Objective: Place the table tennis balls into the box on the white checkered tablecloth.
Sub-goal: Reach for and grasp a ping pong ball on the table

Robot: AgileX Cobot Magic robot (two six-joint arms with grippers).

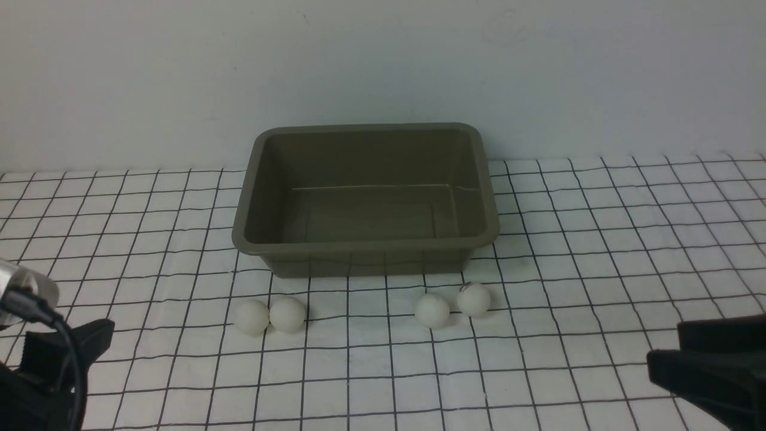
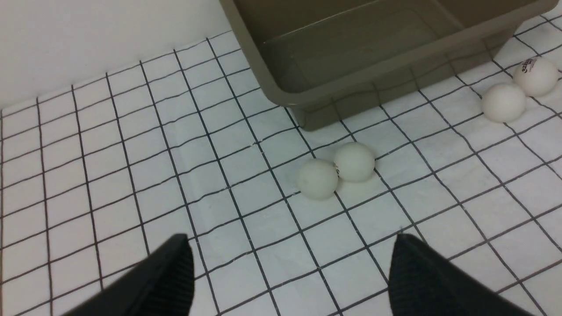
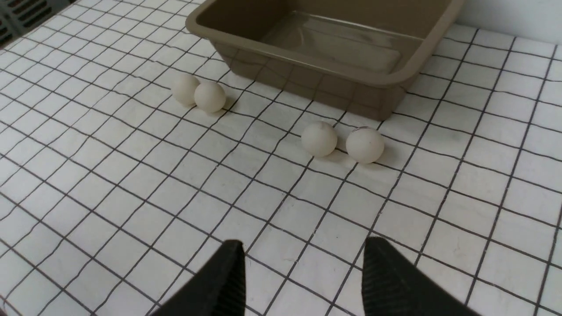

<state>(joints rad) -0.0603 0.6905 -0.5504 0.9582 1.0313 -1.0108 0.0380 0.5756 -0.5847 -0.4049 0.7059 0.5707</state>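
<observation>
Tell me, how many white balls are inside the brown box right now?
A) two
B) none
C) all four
B: the box has nothing in it, and all four table tennis balls lie in two pairs on the tablecloth in front of it.

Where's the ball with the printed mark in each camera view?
Front view: marked ball, rightmost of four, by the box's right front corner.
Left wrist view: farther pair, the ball away from the other pair.
Right wrist view: nearer pair, same outer ball.
Shared landmark: the box.
</observation>
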